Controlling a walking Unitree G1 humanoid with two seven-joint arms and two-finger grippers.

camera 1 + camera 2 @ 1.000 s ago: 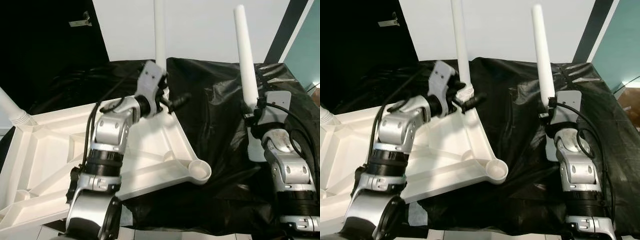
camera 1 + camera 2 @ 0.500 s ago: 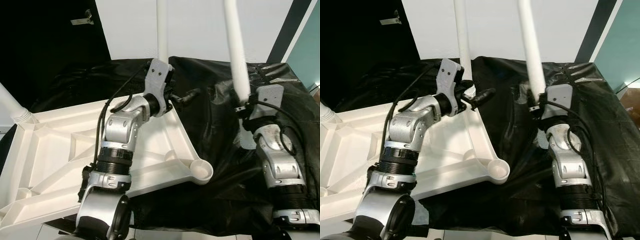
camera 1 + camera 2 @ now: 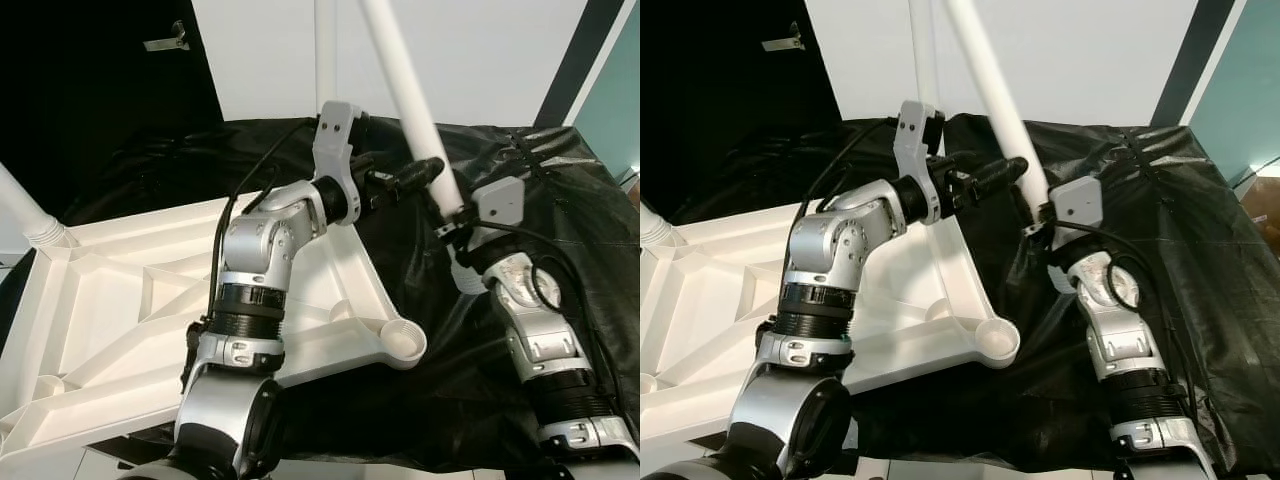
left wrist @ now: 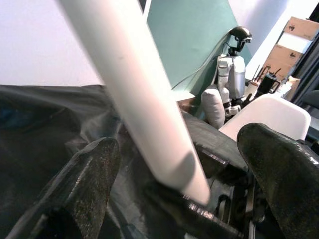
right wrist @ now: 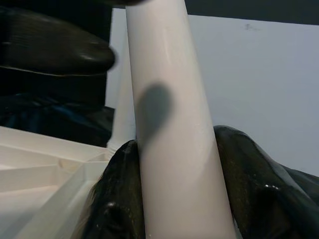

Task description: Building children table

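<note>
The loose table leg (image 3: 408,95), a white tapered tube, is clamped at its lower end between my right jaws (image 3: 452,215), shut on it, and it now leans toward my left side; one second ago it stood near upright over the black sheet (image 3: 560,230), so the right arm has swung it inward and tilted it. My left jaws (image 3: 418,172) have left the corner where they sat beside the fitted leg (image 3: 325,50) and now reach across to the loose one: fingers (image 4: 89,174) spread wide, one on each side of the tube, not touching it as far as I can tell. The upturned white tabletop (image 3: 120,290) lies on the black-draped desk, ribs up, with a second fitted leg (image 3: 22,215) at its far left corner and an empty round socket (image 3: 403,343) at the near right corner. Judgement: a handover or two-handed steadying is being set up, the leg probably bound for that open socket. Risk: the long tube levers easily in a one-ended grip.
</note>
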